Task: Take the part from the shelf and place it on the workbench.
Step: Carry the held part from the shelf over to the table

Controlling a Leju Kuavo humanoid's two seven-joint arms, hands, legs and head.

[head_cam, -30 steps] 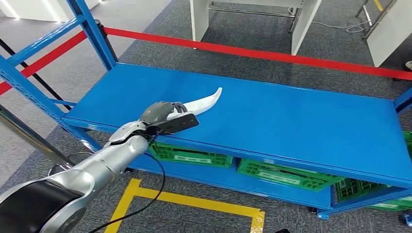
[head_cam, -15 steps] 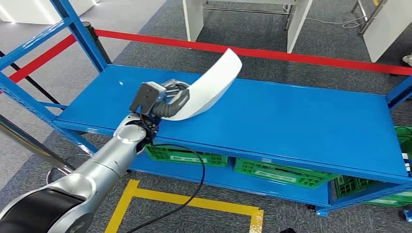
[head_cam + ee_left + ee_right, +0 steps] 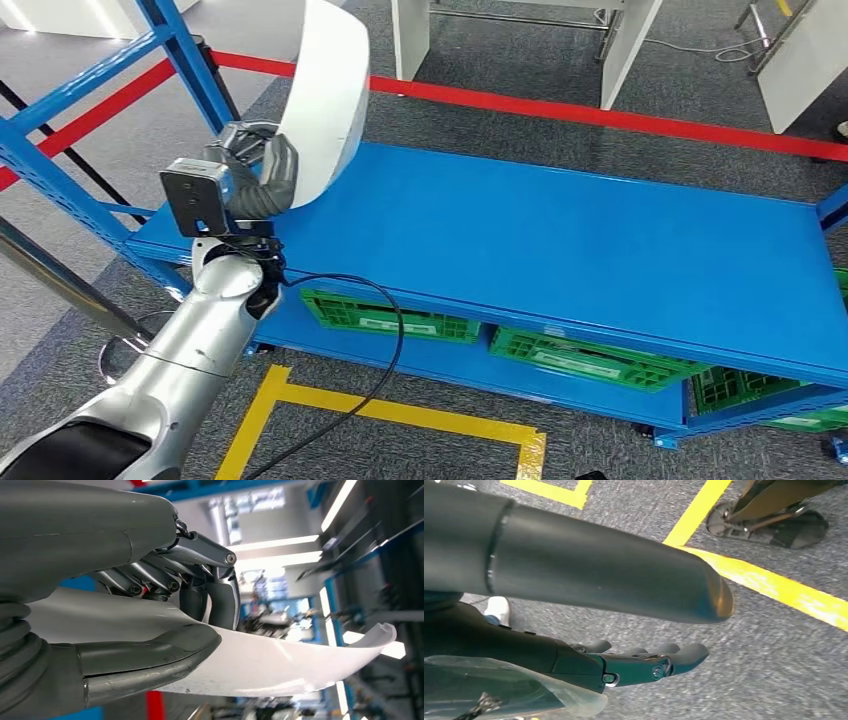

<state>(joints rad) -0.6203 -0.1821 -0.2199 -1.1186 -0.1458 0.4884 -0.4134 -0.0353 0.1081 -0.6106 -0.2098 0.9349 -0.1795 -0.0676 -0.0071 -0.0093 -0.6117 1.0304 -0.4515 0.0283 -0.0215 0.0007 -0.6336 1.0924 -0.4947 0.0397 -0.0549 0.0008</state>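
The part [image 3: 325, 110] is a long, curved white panel. My left hand [image 3: 255, 180] grips its lower end and holds it raised, standing almost upright above the left end of the blue shelf [image 3: 560, 240], clear of the surface. In the left wrist view the thumb and fingers [image 3: 220, 595] clamp the white part [image 3: 280, 665] from both sides, and its far end curves away free. My right hand [image 3: 644, 662] hangs low over the grey floor with its fingers stretched out and nothing in it.
A blue upright post [image 3: 190, 60] stands just to the left of the raised part. Red barrier tape [image 3: 600, 115] runs behind the shelf. Green crates [image 3: 390, 320] sit on the lower level. Yellow floor tape [image 3: 400, 415] marks the carpet in front, and white table legs [image 3: 410, 40] stand beyond.
My left hand has lifted the white part off the shelf top and swung it up and to the left, from lying flat to nearly upright.
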